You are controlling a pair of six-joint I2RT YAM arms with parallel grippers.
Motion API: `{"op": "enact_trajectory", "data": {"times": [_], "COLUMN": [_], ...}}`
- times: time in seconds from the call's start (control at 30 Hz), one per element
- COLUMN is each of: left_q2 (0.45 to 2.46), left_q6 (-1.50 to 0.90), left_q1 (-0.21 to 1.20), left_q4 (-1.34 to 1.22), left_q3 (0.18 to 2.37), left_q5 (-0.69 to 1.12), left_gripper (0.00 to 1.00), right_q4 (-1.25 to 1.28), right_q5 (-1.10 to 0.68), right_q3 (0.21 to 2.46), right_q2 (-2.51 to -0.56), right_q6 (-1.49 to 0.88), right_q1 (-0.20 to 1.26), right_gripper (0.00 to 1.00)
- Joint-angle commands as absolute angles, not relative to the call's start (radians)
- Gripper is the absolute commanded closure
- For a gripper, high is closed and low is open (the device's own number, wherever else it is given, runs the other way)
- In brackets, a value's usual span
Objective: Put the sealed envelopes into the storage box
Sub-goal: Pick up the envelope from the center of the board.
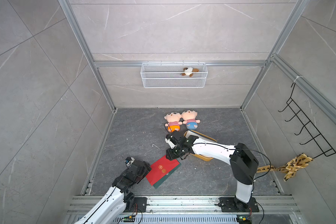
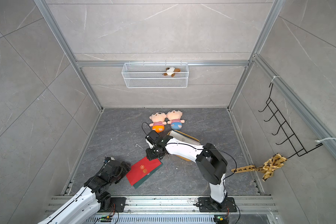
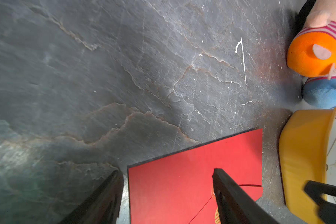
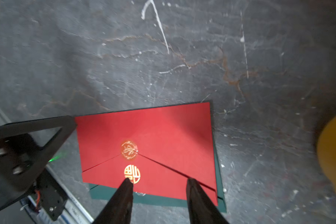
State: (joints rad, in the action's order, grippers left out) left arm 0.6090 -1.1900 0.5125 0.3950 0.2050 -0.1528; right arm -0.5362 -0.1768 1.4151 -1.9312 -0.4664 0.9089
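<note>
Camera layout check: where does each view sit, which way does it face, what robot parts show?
Top views: stereo pair high overhead, looking down on the dark floor; both arms show, left gripper and right gripper at the red envelope.
Left wrist: on the left arm, facing along its open fingers at the envelope's corner and the storage box.
Right wrist: on the right arm, facing down past its open fingers at the envelope's seal.
Shared: both wrist views show the red envelope and the opposite gripper.
</note>
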Motion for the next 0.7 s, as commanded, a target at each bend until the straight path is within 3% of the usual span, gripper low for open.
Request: {"op": "enact_trajectory", "data": {"times": [0.0, 0.67], "left_q2": [0.612, 0.603], "left_q6": [-1.227, -1.244], "left_q1": [0.517, 0.528], "left_q4": [0.42, 0.422], "left_q3": [0.18, 0.163], "left_q5": [-0.1, -0.084], "left_gripper": [0.23, 0.24], "right_q4": [-0.568, -0.574], "right_q5": [-0.098, -0.026], "right_q3": [1.454, 1.346], "right_q2": [-1.979, -1.982], "right_q6": [-0.527, -0.574], "right_q1": [0.91, 0.91], "right_gripper": [0.51, 0.5]}}
